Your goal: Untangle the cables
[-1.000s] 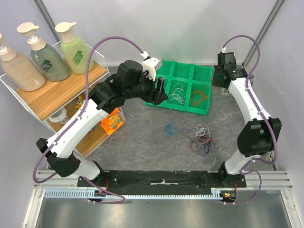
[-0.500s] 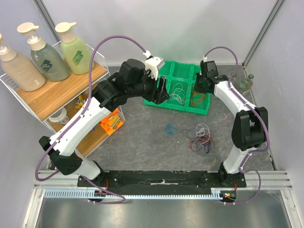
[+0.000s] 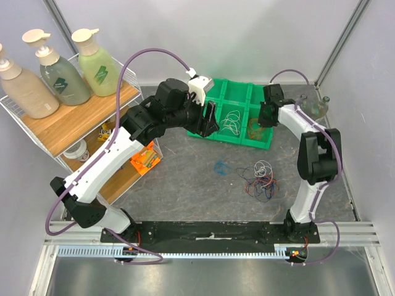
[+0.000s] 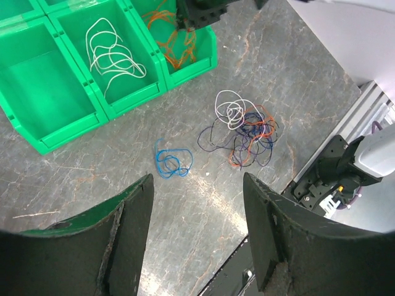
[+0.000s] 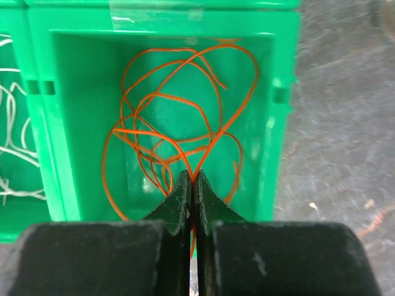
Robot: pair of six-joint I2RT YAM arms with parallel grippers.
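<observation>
One view only, wrist-close: right gripper [image 5: 191, 185] pressed together, perhaps on orange cable [image 5: 154, 161]; left gripper [image 4: 197, 185] spread.

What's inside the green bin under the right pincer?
Loops of orange cable in the bin. The shut right pincer covers their near end; whether it pinches a strand can't be seen.

three pump bottles [image 3: 62, 77] in a row on a wooden shelf [image 3: 74, 123] of a white wire rack [image 3: 131, 75], orange packet [image 3: 144, 159] below, green divided tray [image 3: 236, 94] on grey marbled tabletop [image 3: 185, 185]
</observation>
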